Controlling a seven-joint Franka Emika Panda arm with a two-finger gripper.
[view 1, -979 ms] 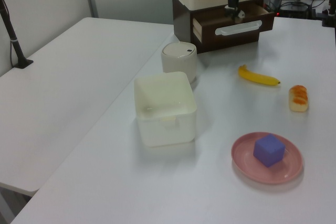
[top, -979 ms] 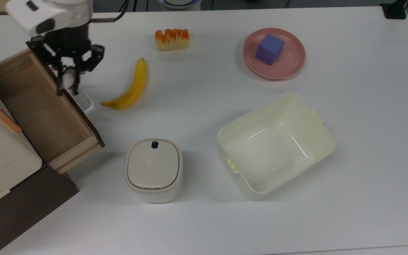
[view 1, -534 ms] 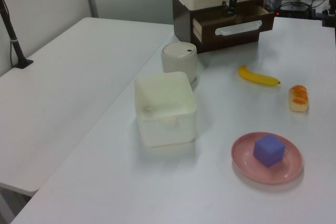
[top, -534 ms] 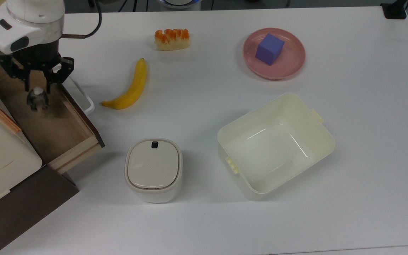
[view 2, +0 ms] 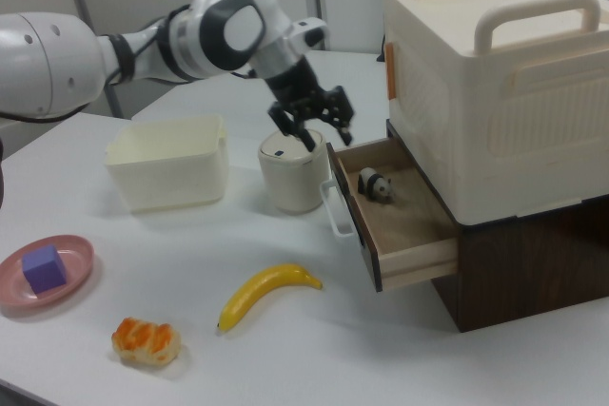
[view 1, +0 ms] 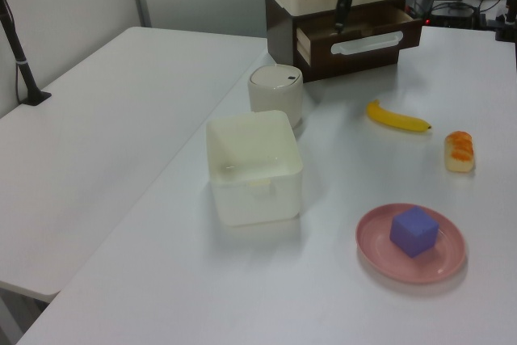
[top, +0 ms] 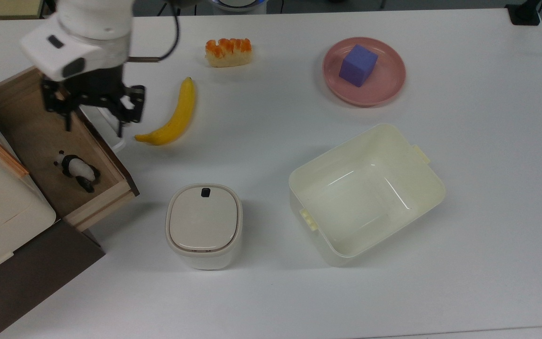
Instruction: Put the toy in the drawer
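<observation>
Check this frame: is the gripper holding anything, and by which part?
Nothing is held. The gripper is open and empty above the drawer's front edge; the toy lies loose inside the drawer.

White arm point(view 2: 57, 49), black end effector point(top: 94, 101)

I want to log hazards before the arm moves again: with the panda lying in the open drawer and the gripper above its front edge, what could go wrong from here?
The open gripper hangs over the front panel of the drawer; a low retreat might clip the panel or the white handle.

The banana lies just beside that corner, so a sideways sweep could knock it.

The toy rests inside the drawer and could slide if the drawer is bumped.
</observation>
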